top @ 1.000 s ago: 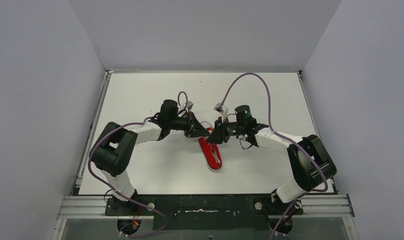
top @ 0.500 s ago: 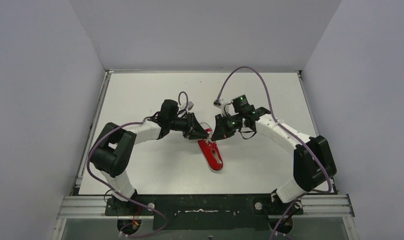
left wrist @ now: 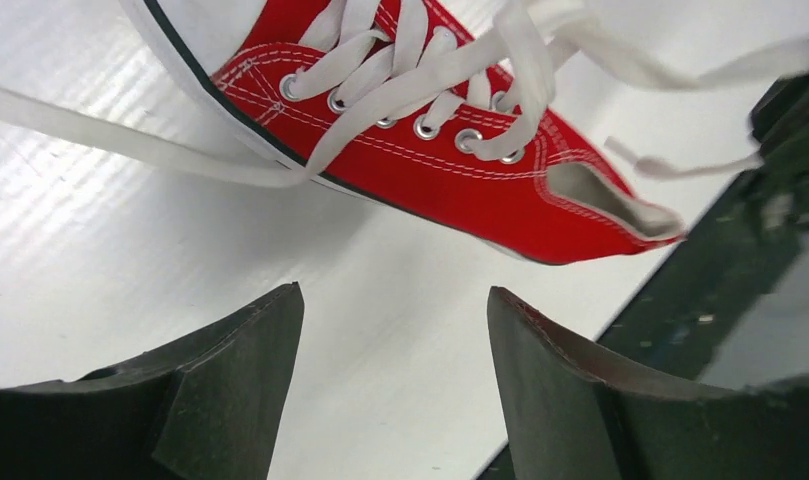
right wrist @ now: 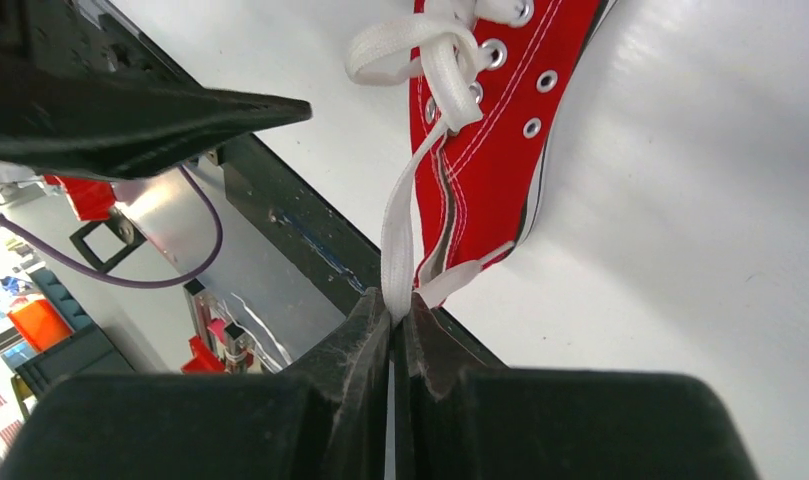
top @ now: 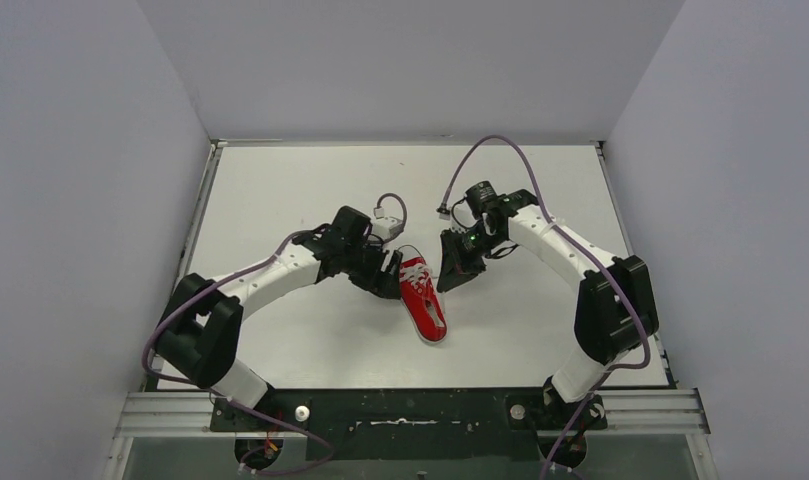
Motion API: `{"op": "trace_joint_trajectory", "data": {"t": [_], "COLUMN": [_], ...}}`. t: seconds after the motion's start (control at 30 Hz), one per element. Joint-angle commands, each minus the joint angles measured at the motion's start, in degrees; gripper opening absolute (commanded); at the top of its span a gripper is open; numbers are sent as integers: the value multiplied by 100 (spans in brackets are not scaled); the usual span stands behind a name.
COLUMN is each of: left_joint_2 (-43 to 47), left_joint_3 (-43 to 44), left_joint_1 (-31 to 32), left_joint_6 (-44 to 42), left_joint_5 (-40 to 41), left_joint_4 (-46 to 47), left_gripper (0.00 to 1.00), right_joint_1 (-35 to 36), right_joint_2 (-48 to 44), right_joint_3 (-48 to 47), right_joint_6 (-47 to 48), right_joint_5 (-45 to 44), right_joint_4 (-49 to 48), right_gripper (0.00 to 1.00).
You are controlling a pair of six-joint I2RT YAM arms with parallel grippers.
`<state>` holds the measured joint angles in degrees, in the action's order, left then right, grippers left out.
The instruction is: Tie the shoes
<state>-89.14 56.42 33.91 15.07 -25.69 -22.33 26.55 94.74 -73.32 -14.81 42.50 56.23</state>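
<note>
One lace [right wrist: 398, 240] clamped by our right end effector [right wrist: 395, 320]; left end effector [left wrist: 395, 330] apart; tugging toward two o'clock may drag shoe [top: 421, 299].

The left hand [left wrist: 392, 300] gapes empty above the white worktop [left wrist: 100, 250]; just beyond lies the red sneaker [left wrist: 460, 190], white laces [left wrist: 420, 75] loose over its eyelets; one lace trails left, another right toward a dark, blurred shape [left wrist: 780, 150], perhaps machinery.

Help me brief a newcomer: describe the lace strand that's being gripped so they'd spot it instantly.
On the white table, a red sneaker lies near the middle. From its eyelets one flat white lace runs straight into the shut right claw; the other strand trails loose across the table.
</note>
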Motion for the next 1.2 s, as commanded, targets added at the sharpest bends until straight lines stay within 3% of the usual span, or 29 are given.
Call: {"op": "trace_joint_trajectory", "data": {"t": [0.0, 0.2, 0.5, 0.57, 0.73, 0.77, 0.8, 1.0, 1.17], "left_joint_2": [-43, -689, -1522, -1719, -2023, -2039, -2034, -1522, -356], "left_joint_3": [123, 587, 1060, 1179, 1485, 1548, 1610, 1461, 699], "left_joint_1": [268, 331, 344, 336, 311, 297, 276, -109, -285], "left_joint_6": [-2210, -2976, -3054, -3034, -2957, -2923, -2873, -1689, -400], "left_joint_5": [1051, 1117, 925, 979, 858, 776, 708, 403, 476], "left_joint_4": [268, 283, 493, 481, 394, 342, 242, -647, -1193], "left_gripper": [65, 67, 64, 57, 17, 4, 0, 0, 0], "right_joint_1": [-54, -63, -87, -81, -118, -152, -191, -519, -747], "right_joint_2": [82, 33, -85, -109, -199, -230, -269, -400, -309], "right_joint_3": [-312, -279, -135, -106, -3, 45, 93, 136, -11], "right_joint_6": [-128, -84, -146, -184, -279, -308, -324, -75, 346], "right_joint_5": [294, 282, 285, 278, 194, 155, 115, -332, -1081], "right_joint_4": [-21, 31, -69, -123, -191, -221, -241, 395, 973], "right_gripper": [0, 0, 0, 0, 0, 0, 0, 0, 0]}}
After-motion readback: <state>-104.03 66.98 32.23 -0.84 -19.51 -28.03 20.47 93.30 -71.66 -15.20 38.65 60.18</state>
